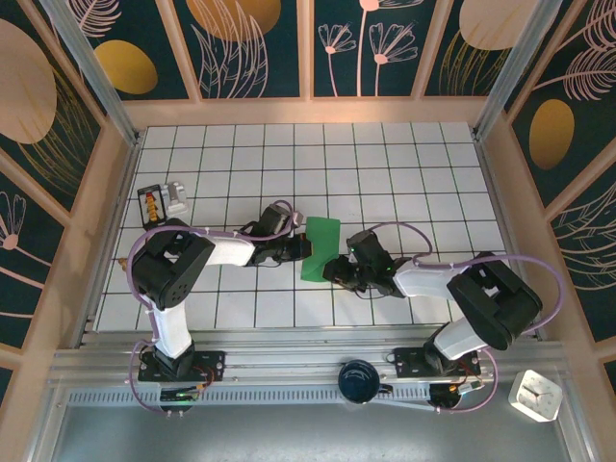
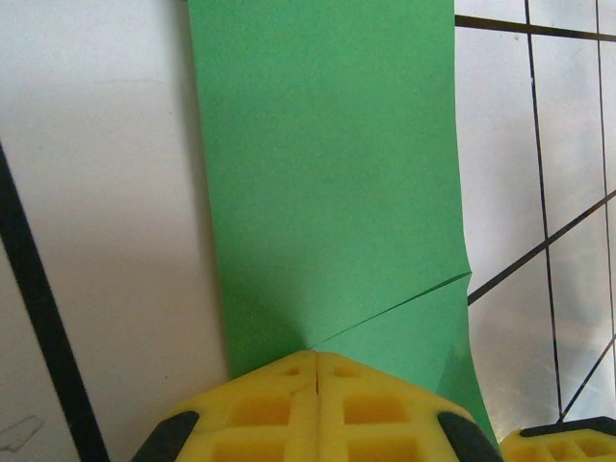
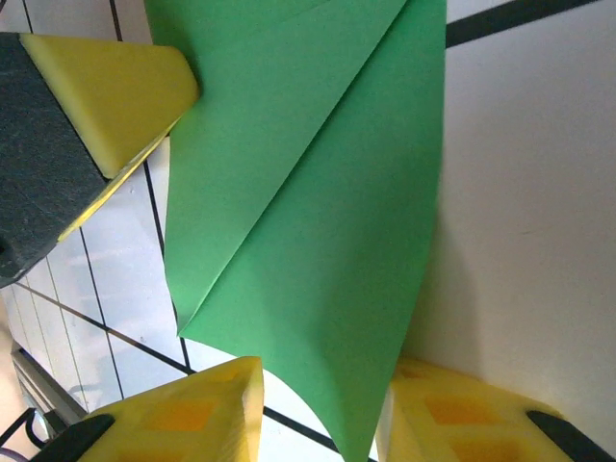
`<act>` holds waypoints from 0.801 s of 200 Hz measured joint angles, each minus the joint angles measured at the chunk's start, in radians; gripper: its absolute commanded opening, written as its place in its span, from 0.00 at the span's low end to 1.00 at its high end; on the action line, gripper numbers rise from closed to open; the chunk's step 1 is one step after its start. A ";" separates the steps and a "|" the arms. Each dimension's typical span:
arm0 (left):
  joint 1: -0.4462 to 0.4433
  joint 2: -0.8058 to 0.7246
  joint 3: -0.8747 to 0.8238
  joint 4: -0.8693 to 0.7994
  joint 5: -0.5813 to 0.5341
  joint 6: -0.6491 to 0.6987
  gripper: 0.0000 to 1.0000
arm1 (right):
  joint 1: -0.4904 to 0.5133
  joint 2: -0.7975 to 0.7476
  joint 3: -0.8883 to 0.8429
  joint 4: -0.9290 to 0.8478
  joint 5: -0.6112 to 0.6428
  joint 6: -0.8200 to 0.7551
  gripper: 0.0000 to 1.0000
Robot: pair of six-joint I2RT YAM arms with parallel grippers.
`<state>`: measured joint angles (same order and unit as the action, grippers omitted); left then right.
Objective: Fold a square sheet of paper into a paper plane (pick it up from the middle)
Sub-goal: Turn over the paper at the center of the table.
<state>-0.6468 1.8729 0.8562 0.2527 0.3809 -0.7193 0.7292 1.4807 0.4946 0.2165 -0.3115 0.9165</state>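
L claw [image 2: 318, 371] pinched together, tips on green paper [image 2: 327, 173] edge; R claw [image 3: 322, 395] half apart, straddling paper corner.

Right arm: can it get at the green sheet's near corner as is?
Likely yes: a corner of the green sheet lies between the open fingers of the right pincer, nothing blocking. The shut left pincer sits at the opposite edge, clear of that corner.

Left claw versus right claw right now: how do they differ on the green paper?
The left claw is shut, fingertips together at the edge of the green paper. The right claw is open, with a paper corner between its spread fingers. Left meets the sheet's left edge, right its near corner. Both have yellow fingertips.
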 measured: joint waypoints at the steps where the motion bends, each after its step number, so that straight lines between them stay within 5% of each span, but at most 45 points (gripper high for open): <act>1: 0.000 0.000 0.000 0.000 0.000 0.000 0.00 | 0.000 0.000 0.000 0.000 0.000 0.000 0.35; 102: 0.001 0.000 0.000 -0.001 0.000 0.001 0.00 | -0.062 0.053 0.000 0.116 0.026 0.004 0.30; 160: 0.001 0.000 0.000 -0.001 0.000 0.008 0.00 | -0.106 0.064 0.000 0.174 0.017 0.034 0.14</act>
<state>-0.6460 1.8729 0.8562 0.2516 0.3813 -0.7109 0.6228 1.5444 0.4942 0.3901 -0.2943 0.9504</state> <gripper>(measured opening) 0.043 0.174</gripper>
